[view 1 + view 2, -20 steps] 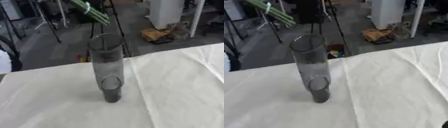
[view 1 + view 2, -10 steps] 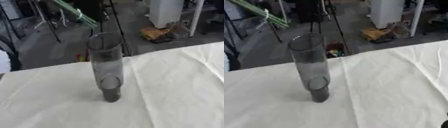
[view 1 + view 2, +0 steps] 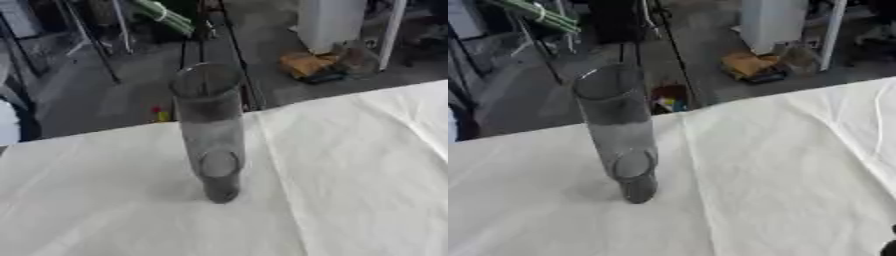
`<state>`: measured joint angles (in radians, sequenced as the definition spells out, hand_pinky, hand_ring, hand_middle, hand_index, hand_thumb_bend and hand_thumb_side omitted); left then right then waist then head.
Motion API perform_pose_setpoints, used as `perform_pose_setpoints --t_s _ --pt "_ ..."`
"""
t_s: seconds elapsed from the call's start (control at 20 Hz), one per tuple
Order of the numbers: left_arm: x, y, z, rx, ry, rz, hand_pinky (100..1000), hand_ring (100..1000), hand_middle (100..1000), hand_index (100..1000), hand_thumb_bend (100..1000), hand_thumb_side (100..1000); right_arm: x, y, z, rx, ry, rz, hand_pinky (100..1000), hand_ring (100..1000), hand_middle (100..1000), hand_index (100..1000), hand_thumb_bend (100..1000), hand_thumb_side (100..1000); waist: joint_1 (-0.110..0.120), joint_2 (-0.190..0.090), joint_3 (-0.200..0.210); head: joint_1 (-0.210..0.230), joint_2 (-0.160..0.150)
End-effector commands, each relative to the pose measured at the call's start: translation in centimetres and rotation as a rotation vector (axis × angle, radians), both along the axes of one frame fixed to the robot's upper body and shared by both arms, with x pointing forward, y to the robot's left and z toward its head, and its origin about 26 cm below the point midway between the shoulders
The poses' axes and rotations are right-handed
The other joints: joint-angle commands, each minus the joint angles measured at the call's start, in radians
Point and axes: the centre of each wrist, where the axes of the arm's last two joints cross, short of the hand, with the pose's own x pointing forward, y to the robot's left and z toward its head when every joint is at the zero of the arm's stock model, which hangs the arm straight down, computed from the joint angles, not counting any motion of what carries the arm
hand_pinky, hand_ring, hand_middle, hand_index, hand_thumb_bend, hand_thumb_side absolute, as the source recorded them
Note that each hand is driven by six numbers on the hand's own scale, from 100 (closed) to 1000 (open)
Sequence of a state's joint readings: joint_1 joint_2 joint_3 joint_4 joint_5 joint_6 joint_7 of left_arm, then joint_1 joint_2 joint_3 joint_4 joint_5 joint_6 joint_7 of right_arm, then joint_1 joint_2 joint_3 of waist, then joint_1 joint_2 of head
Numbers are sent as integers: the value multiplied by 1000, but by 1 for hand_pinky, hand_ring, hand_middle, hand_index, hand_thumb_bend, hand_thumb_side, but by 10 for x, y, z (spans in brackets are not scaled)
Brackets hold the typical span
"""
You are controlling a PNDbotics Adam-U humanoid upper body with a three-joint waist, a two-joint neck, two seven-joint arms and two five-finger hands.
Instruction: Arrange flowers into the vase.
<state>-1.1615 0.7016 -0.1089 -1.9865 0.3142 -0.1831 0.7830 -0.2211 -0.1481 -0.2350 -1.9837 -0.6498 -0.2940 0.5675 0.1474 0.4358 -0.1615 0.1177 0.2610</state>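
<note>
left eye view: tall glass vase looks fragile, tippy; green stems above; hands unseen, fingers' state unknowable.

Grey floor, black stand legs, white cabinet beyond the white-clothed table.

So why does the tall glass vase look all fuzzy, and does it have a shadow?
Left eye view: the vase is soft and blurred all over, with a faint grey shadow on the cloth beside its base. Right eye view: the same blur, and the green stems up top are smeared.
</note>
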Motion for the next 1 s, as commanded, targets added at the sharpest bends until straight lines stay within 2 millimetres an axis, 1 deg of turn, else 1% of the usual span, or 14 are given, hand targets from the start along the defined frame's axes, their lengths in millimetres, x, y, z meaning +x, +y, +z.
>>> perform_pose_setpoints --t_s 0.05,0.3,1.0 --pt "-2 3 8 -17 -1 22 100 100 100 117 217 546 -1 3 7 -26 -26 8 591 735 497 752 100 814 -3 -18 -3 5 -18" --pt "11 4 7 1 55 51 100 100 100 116 190 567 0 4 7 -32 -25 10 593 737 496 753 100 815 0 -10 -6 7 -17" --pt "31 0 -1 53 111 116 100 100 100 115 155 585 1 6 8 -43 -25 19 597 741 495 756 100 816 7 6 -22 12 -24"
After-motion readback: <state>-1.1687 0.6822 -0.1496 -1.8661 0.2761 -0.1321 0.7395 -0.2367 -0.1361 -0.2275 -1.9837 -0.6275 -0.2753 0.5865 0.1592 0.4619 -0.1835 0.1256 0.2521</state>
